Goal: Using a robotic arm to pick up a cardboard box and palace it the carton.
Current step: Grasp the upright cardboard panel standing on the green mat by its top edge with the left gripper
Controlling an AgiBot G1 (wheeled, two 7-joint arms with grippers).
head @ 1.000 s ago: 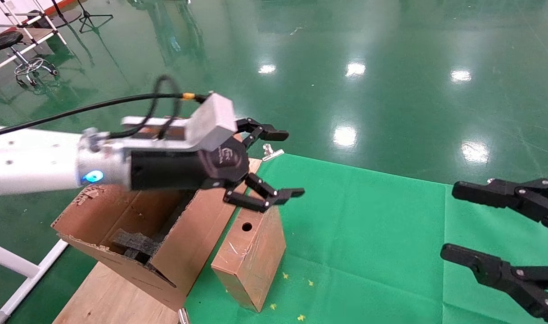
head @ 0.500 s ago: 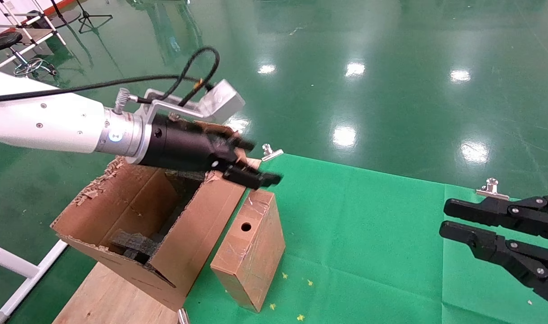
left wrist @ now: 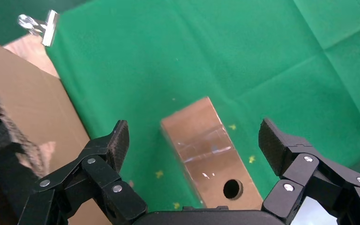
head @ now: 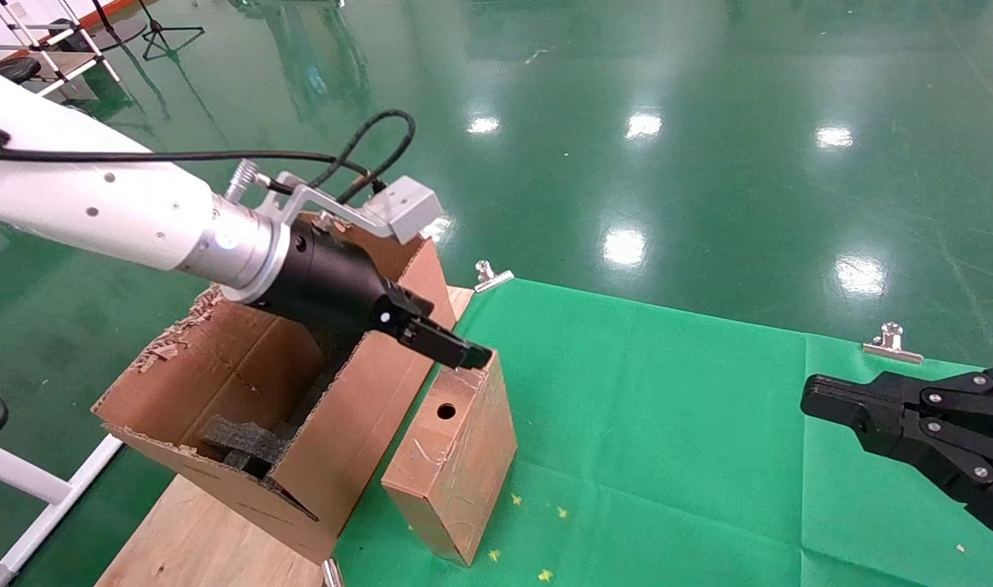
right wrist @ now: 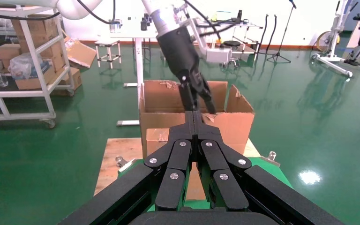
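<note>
A: Head view, quick rundown. Where's the box [head: 456,452]?

B: Lower centre of frame, standing on the green cloth [head: 668,408], top end leaning against or just beside the carton [head: 244,408] wall to its left; can't tell which. Not in the carton yet.

A: Left gripper [head: 462,355]?

B: Right at the box's top edge, centre of frame. In the left wrist view its fingers [left wrist: 117,140] are spread wide, one on each side of the box [left wrist: 206,154], nothing pinched yet. Arm [head: 113,212] comes in from upper left.

A: Right one?

B: Right gripper [head: 823,399] parked at the right edge, mid-height. Right wrist view shows its fingers [right wrist: 197,126] pressed together, empty.

A: How will the box handle?

B: My guess: light, stiff cardboard, prob. hollow. Glossy tape on the sides looks slick, so pads could slip there. I'd grip across the narrow width near the top end, above the hole [head: 446,411], where the fingers already straddle it. Squeeze too hard and the walls may dent.

A: Counts?

B: 1 box, 1 carton w/ torn rim, black foam [head: 248,444] inside, at least 2 pieces, hard to tell. 1 hole in the box. 2 grippers. 2 clips [head: 490,275] on the far cloth edge, a third partly showing at the bottom edge. A few yellow specks on the cloth.
</note>
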